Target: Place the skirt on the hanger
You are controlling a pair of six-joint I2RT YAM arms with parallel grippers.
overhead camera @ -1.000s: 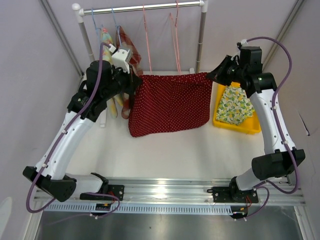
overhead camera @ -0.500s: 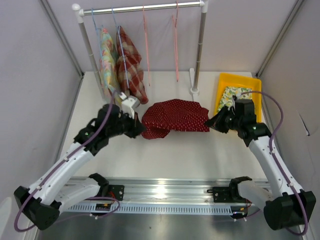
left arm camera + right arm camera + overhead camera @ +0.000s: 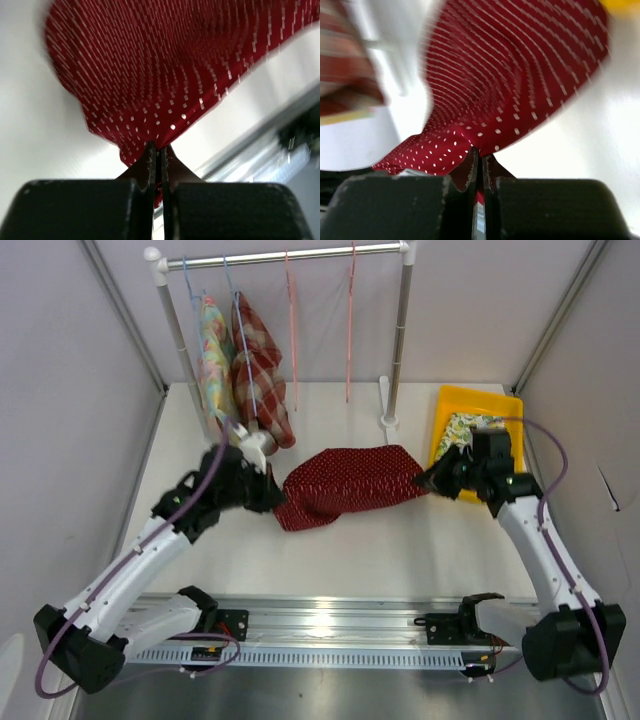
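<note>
We judged the skirt (image 3: 345,485) light, soft and floppy, a cloth with no stiffness that would sag wherever it was not held. It hung slack between our two hands in front of the rack (image 3: 290,255), below the rack's two bare pink hangers (image 3: 291,320), and its lower fold seemed to rest on the table (image 3: 330,560). Our left hand (image 3: 273,500) was clenched on the skirt's left end and our right hand (image 3: 425,480) on its right end, each pinching only a thin fold. So small a bite might slip, we thought. The two ends of the waistband looked the best hold, though we could not tell which edge that was.

At the rack's left end two blue hangers (image 3: 230,285) carried a checked garment (image 3: 260,360) and a flowered garment (image 3: 213,350), close behind our left arm. The rack's right post (image 3: 400,330) stood behind the skirt's right end. Right of that post sat a yellow tray (image 3: 478,400) with a flowered cloth (image 3: 462,428). The post and the hung garments crowded the way up to the pink hangers.
</note>
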